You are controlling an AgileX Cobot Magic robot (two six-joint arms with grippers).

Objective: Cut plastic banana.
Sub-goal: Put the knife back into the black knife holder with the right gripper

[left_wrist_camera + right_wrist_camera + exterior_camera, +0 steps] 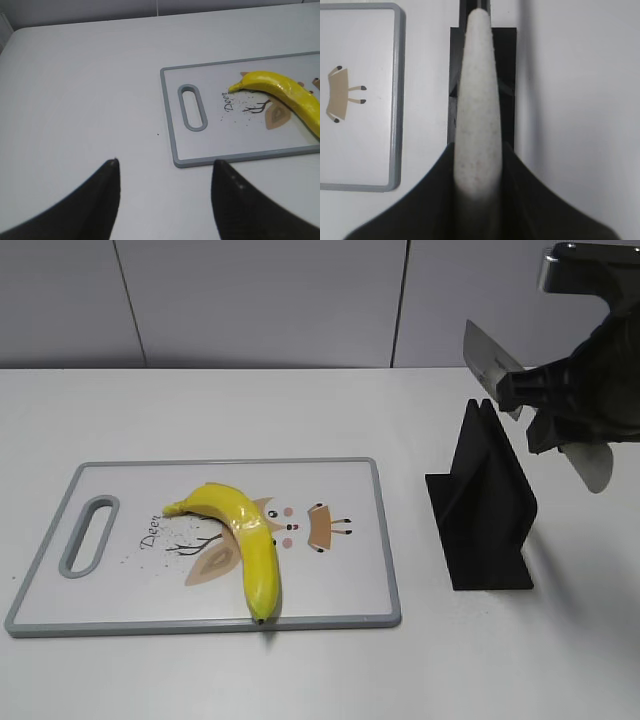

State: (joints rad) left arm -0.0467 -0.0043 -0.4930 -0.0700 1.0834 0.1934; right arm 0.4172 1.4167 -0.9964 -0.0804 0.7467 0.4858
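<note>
Plastic banana (243,538) lies on the cutting board (340,585), tip right at the near edge, stem pointing left twd the handle slot (88,535). Right fingers (470,165) clenched on a knife (492,358), held up over the black knife stand (487,505), which sits right of the board w/ a strip of bare tabletop (560,660) between. Left fingers (107,190) released, empty, over open tabletop left of the board.

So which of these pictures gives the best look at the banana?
The exterior view. There the whole banana shows, lying curved on the cutting board, dark tip toward the near edge. The left wrist view catches only its stem end and part of the body, cut off at the picture's right edge. The right wrist view shows none of it.
</note>
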